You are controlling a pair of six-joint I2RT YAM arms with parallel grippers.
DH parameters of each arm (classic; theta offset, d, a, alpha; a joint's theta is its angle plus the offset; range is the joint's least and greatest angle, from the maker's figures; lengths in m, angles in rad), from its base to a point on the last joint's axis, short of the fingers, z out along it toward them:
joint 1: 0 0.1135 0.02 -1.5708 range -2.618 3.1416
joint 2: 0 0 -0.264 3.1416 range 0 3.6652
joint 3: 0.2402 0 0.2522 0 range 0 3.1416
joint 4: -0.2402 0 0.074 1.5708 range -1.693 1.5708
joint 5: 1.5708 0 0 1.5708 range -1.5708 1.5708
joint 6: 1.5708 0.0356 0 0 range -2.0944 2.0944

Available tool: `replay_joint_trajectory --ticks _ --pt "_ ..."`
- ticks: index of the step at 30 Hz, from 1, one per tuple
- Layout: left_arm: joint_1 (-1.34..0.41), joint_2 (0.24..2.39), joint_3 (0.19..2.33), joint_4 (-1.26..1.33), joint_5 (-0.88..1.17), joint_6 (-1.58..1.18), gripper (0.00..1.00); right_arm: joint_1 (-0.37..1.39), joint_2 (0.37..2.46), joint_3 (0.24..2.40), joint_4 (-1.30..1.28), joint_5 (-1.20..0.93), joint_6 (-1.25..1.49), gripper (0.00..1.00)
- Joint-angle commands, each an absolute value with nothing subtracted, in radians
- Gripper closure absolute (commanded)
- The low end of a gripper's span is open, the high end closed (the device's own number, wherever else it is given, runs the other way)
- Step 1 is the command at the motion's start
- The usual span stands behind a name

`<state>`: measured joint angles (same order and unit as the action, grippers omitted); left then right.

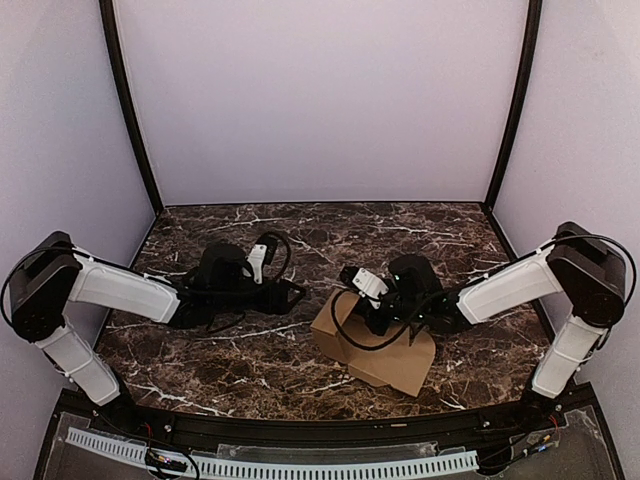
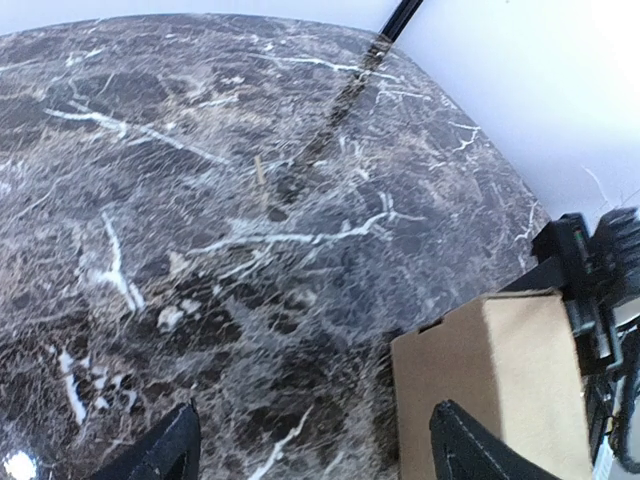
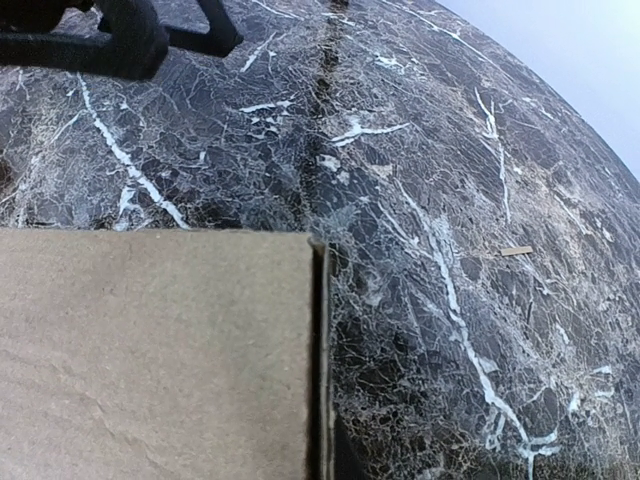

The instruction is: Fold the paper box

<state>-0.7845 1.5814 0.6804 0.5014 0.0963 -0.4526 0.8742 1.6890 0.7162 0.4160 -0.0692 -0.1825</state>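
The paper box (image 1: 385, 352) is plain brown cardboard lying on the marble table, right of centre and near the front edge. In the left wrist view the paper box (image 2: 500, 370) shows a raised panel with a folded edge. My left gripper (image 1: 293, 293) hovers just left of it, open, its dark fingertips (image 2: 165, 455) wide apart and nothing between them; the right fingertip overlaps the cardboard in view. My right gripper (image 1: 372, 318) rests over the box's top, shut. Its fingers are hidden in the right wrist view, where the box panel (image 3: 150, 350) fills the lower left.
The dark marble table (image 1: 330, 230) is walled by white panels with black corner posts (image 1: 130, 110). A small tan sliver (image 3: 517, 251) lies on the marble. The right arm's black wrist and cables (image 2: 600, 300) sit just behind the box.
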Motion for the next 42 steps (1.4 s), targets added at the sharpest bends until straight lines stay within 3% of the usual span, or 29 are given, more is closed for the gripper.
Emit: replay_joint_trajectory --ticks 1,9,11,13,17,23,29,42 --pt "-0.823 1.584 0.8 0.452 0.135 -0.465 0.2 0.874 1.709 0.691 0.444 -0.033 -0.184 1.0" --pt "-0.889 1.653 0.95 0.365 0.152 -0.447 0.2 0.874 1.706 0.721 0.334 -0.06 -0.249 1.0" --pt "-0.902 1.667 0.975 0.323 0.149 -0.435 0.21 0.873 1.7 0.747 0.275 -0.053 -0.263 0.96" --pt "-0.919 1.674 0.987 0.294 0.137 -0.42 0.21 0.868 1.674 0.766 0.229 -0.048 -0.254 0.82" --pt "-0.944 1.69 1.009 0.251 0.133 -0.397 0.21 0.865 1.605 0.781 0.131 -0.082 -0.281 0.67" --pt "-0.968 1.722 1.039 0.203 0.133 -0.367 0.22 0.864 1.545 0.793 -0.062 -0.086 -0.381 0.53" --pt "-1.007 1.764 1.085 0.138 0.113 -0.327 0.24 0.818 1.391 0.725 -0.178 -0.077 -0.491 0.47" --pt "-1.112 1.918 1.285 -0.134 -0.047 -0.163 0.27 0.566 1.224 0.745 -0.26 -0.344 -0.45 0.47"
